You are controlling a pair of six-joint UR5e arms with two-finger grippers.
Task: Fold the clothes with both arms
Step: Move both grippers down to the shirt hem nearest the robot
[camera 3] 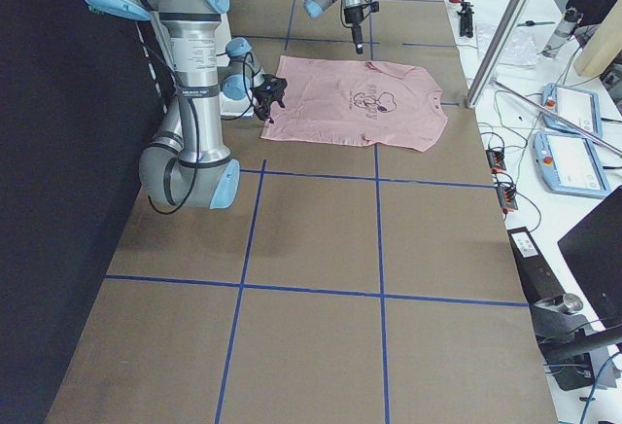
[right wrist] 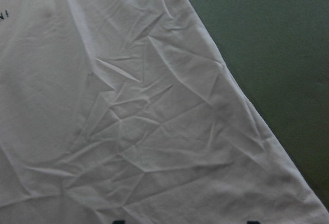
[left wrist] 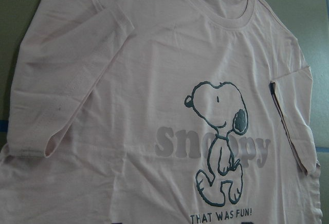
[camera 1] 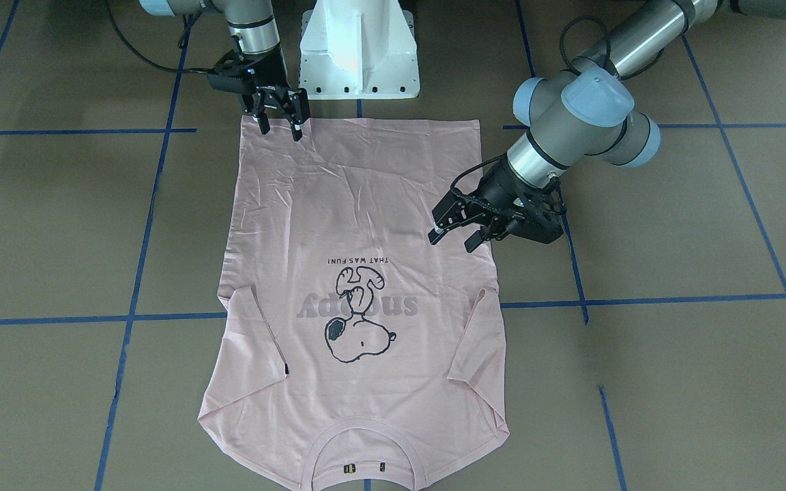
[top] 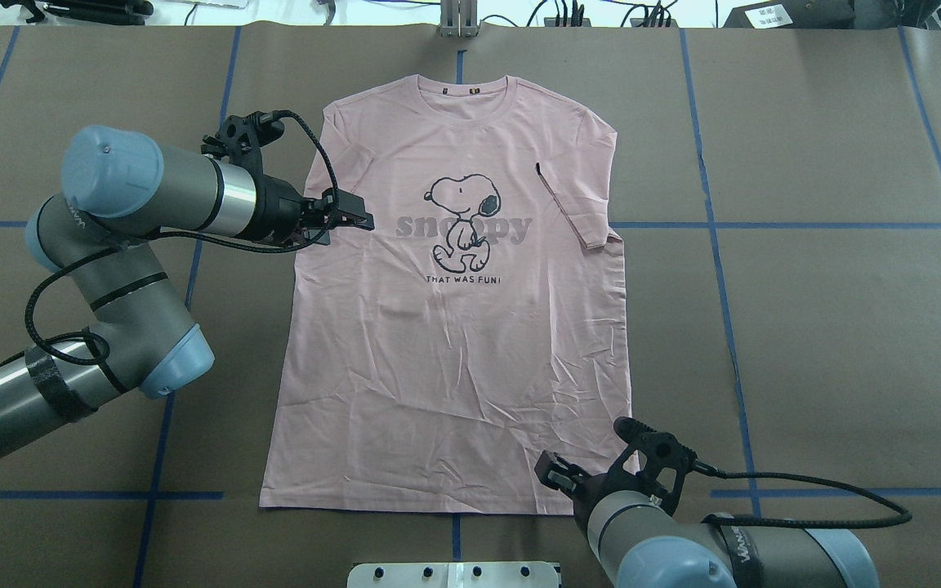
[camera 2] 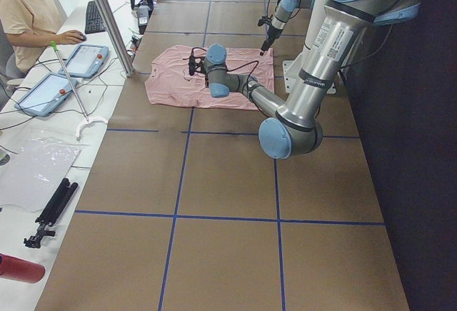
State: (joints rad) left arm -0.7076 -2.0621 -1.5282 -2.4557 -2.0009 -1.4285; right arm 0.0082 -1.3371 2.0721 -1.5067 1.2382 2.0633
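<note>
**Left end effector** (camera 1: 453, 241): black two-finger unit, fingers apart, nothing held. It is poised over the T-shirt's (camera 1: 366, 198) side edge, just hem-side of the turned-in sleeve (camera 1: 473, 337). It does not touch the cloth.

**Right end effector** (camera 1: 280, 129): same pattern, fingers apart, empty. Its tips are at the hem corner (camera 1: 248, 123), near the white pedestal (camera 1: 359, 48).

**Step in hand (judged):** taking hold for a fold.
- Bite close to the edge and deep enough to catch both layers.
- Close both units before either lifts.
- Raise them together and keep low, so the panel turns over square rather than skewing.
- The hem corner is creased — seat the fingers past the seam.

**T-shirt:** pale pink knit, thin, matte and limp, so likely to sag and drag. It lies flat mid-bench, print up, with the hem toward the pedestal and the collar (camera 1: 360, 442) away.
- Both short sleeves lie folded in on the chest.
- Fine creases cluster toward the hem.
- The collar is a round ribbed band.

**Print:** black-outlined cartoon dog (camera 1: 359, 334) over soft grey lettering (camera 1: 311, 307).

**Bench** (camera 1: 673, 225): brown matte covering, gridded with blue tape (camera 1: 673, 299).
</note>
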